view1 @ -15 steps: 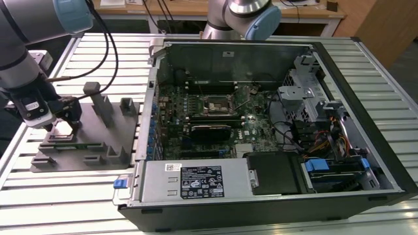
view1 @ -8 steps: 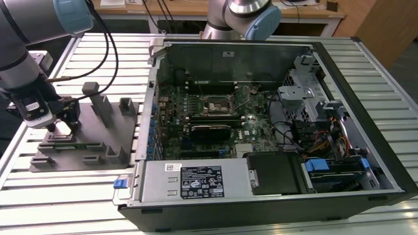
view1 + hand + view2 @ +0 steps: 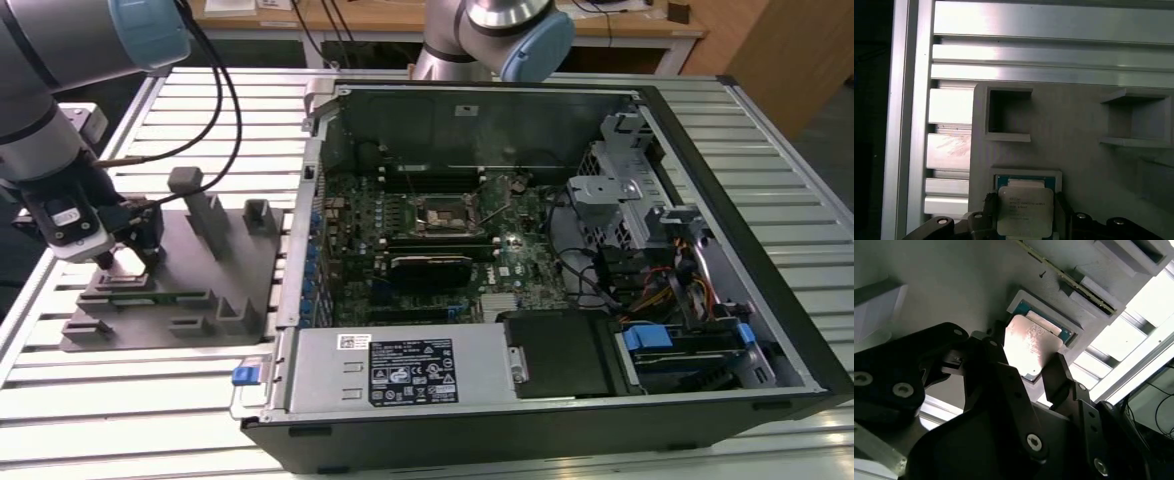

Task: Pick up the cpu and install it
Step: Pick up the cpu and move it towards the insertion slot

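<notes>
While the arm reaches down over the grey slotted block [image 3: 214, 300], its gripper [image 3: 118, 262] stands at the end of that block farthest from the open computer case [image 3: 787, 300]. In both wrist views the dark fingers [image 3: 1061, 212] press against two opposite edges of the cpu [image 3: 1025, 210], so the gripper is clamped on the chip. The cpu, its pale silvery top facing up, is at a square framed recess [image 3: 1019, 297] in the block's upper face, with a thin teal edge showing along one side. It is still seated in the recess. Near the recess, the block has two open rectangular pockets. The block rests on a table of ribbed aluminium slats [image 3: 134, 400]. Just beside the block lies the case, and inside it is a green motherboard [image 3: 527, 240], whose dark metal-framed socket [image 3: 445, 215] is well apart from the block.
</notes>
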### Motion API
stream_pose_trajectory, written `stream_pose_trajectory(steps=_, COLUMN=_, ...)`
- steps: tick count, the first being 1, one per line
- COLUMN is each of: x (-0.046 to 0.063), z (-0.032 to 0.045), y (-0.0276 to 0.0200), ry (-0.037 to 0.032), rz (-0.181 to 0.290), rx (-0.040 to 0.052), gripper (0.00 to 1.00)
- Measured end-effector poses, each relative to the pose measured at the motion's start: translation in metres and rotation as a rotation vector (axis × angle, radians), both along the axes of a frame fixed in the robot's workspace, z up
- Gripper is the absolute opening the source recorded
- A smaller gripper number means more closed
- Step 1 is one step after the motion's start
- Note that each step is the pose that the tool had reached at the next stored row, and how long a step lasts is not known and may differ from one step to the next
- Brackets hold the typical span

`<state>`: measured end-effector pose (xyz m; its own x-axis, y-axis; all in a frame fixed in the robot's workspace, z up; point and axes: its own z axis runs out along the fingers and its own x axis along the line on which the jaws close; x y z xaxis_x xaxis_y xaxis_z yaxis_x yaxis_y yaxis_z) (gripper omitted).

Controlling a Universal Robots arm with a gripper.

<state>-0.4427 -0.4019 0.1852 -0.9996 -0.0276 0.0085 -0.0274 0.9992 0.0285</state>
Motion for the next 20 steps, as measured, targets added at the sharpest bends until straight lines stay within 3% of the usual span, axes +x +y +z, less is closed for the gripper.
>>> stream_pose_trajectory(steps=20, x=0.0, z=0.0224, y=0.0002, ry=0.0008, rz=0.0, rx=-0.0024, gripper=0.54)
